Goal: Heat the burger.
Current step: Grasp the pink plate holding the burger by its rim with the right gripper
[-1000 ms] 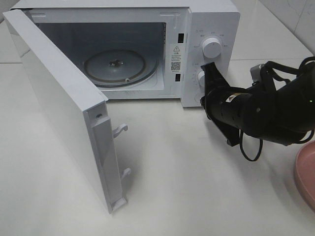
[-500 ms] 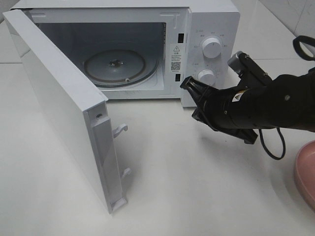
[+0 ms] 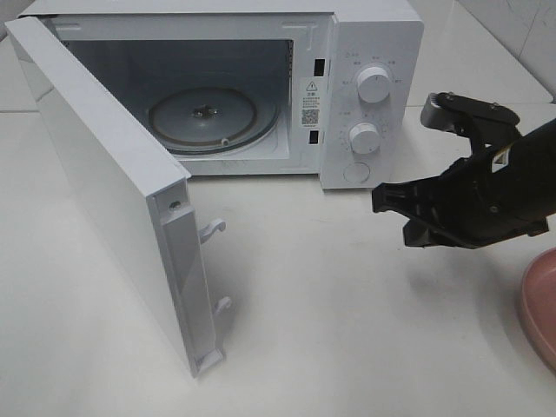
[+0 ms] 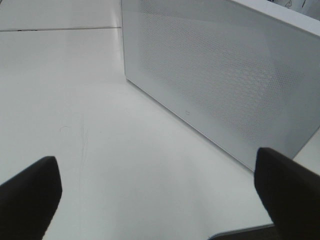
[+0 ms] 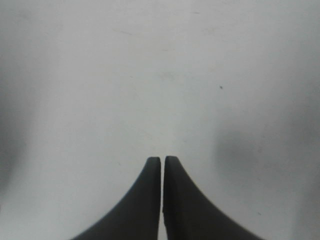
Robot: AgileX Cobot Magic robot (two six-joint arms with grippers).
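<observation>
The burger is out of view in every frame. The white microwave (image 3: 373, 52) stands at the back with its door (image 3: 113, 191) swung wide open to the left, and its glass turntable (image 3: 204, 117) is bare. My right gripper (image 3: 384, 200) hovers over the table just in front of the control panel, pointing left. In the right wrist view its fingertips (image 5: 161, 161) are pressed together with nothing between them. My left gripper (image 4: 157, 192) is open and empty, high over the table beside the door's outer face (image 4: 225, 75). It does not show in the exterior view.
The rim of a pink plate (image 3: 543, 304) shows at the right edge of the table. Two knobs (image 3: 373, 85) and a round button sit on the microwave's panel. The open door's latch hooks (image 3: 213, 230) stick out toward the middle of the table.
My right arm has pulled back from the microwave's lower knob, turning and moving right and down. The gripper stays shut. Door and turntable are unchanged.
</observation>
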